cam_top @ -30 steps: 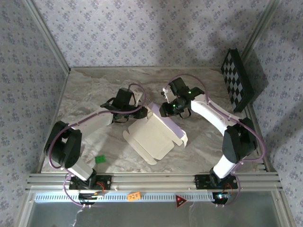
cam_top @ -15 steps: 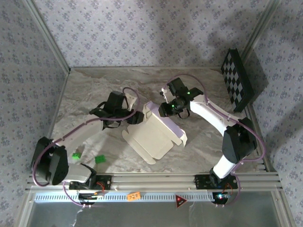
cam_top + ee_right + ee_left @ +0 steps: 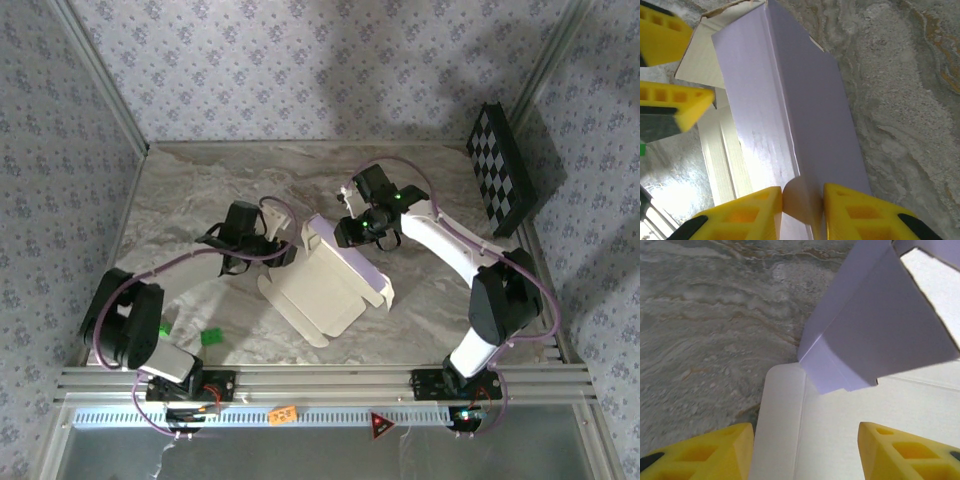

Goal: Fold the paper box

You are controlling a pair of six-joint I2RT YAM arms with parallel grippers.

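Observation:
The paper box [image 3: 318, 290] lies half folded in the middle of the table, cream side up, with one lavender wall [image 3: 366, 268] raised along its right edge. My right gripper [image 3: 346, 232] is at the box's far corner. In the right wrist view that gripper [image 3: 802, 207] is shut on a rounded flap beside the lavender wall [image 3: 805, 100]. My left gripper [image 3: 285, 251] stands open at the box's far left edge. Seen from the left wrist, its yellow fingers [image 3: 705, 452] straddle the cream panel [image 3: 865, 415], and a folded lavender corner [image 3: 875, 335] rises ahead.
A black-and-white checkerboard panel [image 3: 503, 168] leans against the back right wall. Small green pieces [image 3: 211, 337] lie near the left arm's base. Papered walls close the table on three sides, and an aluminium rail [image 3: 320, 380] runs along the front.
The left gripper has opened, let go of the box's far left edge and drawn back a little to the left. The right gripper has kept its grip and place.

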